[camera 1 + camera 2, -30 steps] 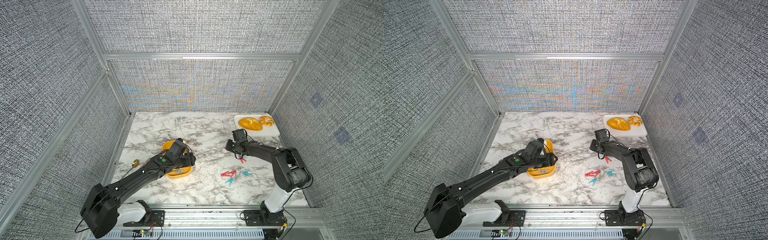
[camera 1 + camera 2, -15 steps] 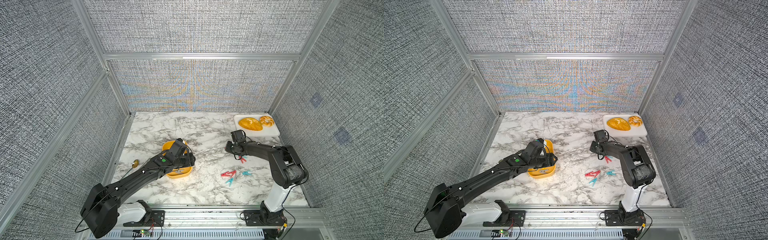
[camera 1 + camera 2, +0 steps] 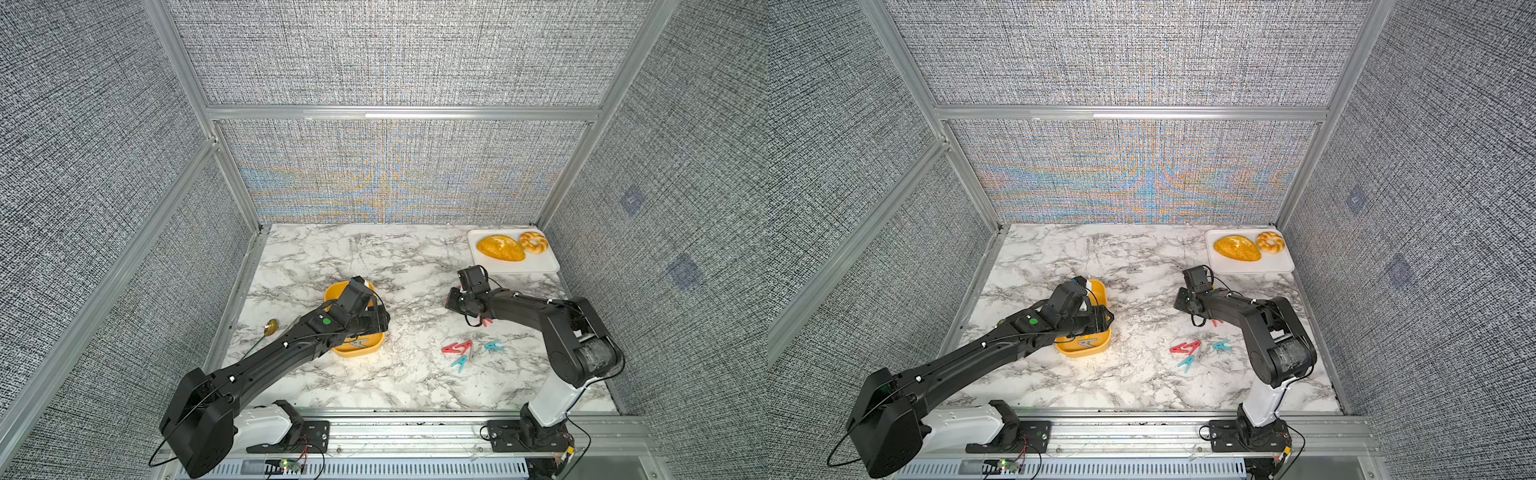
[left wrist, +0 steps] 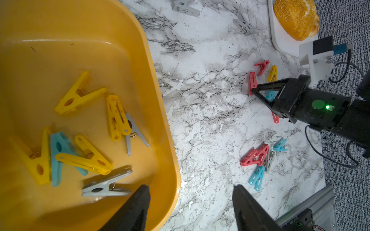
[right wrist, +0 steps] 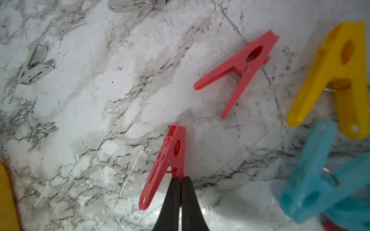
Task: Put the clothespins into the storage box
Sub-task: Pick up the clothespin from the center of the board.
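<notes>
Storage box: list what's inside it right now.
In the left wrist view the storage box holds clothespins: four yellow, one teal-blue, two grey. The left gripper's fingers cover one corner, so anything there is hidden.

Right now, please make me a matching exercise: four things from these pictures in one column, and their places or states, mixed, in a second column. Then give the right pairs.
Things:
1. right gripper
2. left gripper
3. bread
4. grey clothespin

Places or states:
A. lies inside the storage box
B. open, one finger over the box and one outside it
C. shut on one leg of a red clothespin on the marble
D. lies on the white tray

Pairs: 1-C, 2-B, 3-D, 4-A
</notes>
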You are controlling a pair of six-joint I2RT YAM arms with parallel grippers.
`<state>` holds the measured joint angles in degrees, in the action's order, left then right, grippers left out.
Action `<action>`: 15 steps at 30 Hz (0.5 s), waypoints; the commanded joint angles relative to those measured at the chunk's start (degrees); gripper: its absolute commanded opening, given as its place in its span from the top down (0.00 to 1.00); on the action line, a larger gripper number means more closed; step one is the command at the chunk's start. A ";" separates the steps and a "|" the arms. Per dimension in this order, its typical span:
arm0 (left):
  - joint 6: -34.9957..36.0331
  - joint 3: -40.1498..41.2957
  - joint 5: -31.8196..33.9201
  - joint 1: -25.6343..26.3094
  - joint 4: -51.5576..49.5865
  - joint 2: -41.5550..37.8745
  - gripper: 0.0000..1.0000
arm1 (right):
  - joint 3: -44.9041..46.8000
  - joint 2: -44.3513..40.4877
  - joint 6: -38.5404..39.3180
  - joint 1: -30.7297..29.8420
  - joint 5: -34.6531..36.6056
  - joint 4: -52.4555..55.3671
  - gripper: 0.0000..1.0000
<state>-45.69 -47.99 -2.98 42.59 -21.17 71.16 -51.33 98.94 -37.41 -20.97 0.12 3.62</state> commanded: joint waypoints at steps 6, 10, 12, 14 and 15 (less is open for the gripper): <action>0.16 -1.25 3.09 -0.11 -2.95 -1.49 0.29 | 1.20 -5.61 -1.20 -5.08 -2.10 -0.54 1.00; 0.93 -1.46 5.57 -2.47 -6.24 -4.52 0.27 | -4.19 -6.58 -0.24 -11.80 -4.05 2.33 1.00; 1.04 -0.59 4.71 -5.70 -6.92 -6.93 0.27 | -7.67 -5.75 0.60 -15.47 -6.57 2.86 1.00; 0.86 0.83 3.59 -9.63 -7.44 -10.01 0.26 | -11.77 -4.14 1.67 -19.43 -9.21 3.25 1.00; 0.87 1.35 3.37 -11.13 -7.95 -11.55 0.26 | -13.65 -3.20 2.21 -20.98 -10.08 3.55 1.00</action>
<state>-45.41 -47.62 0.47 34.04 -26.48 62.00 -61.95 94.45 -37.17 -38.96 -5.63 5.80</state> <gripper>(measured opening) 0.739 0.067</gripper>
